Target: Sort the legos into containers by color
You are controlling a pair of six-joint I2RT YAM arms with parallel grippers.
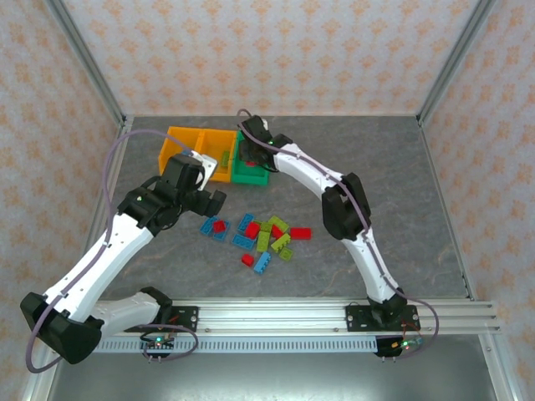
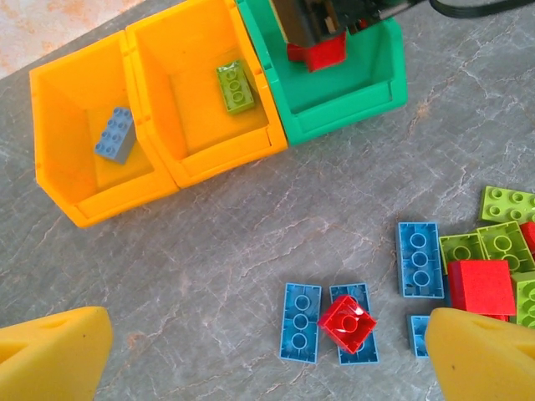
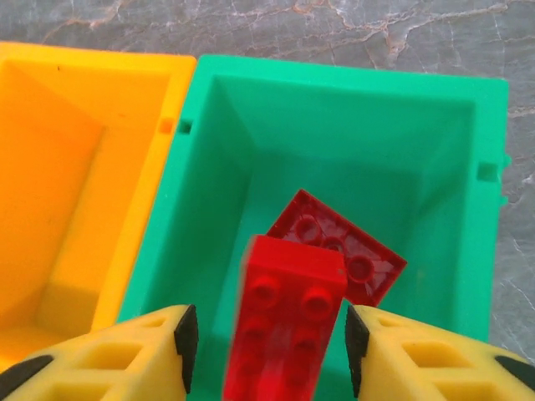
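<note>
Red brick (image 3: 292, 288) between parted jaws of right gripper (image 3: 272, 338), over green bin (image 3: 334, 109)

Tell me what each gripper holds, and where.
Nothing. Right gripper: fingers clear of the red brick on both sides, over the green bin. Left gripper: open, empty.

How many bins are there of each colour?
Orange-yellow: 2, the end bin and the middle bin
Green: 1, the green bin
Total: 3
</note>
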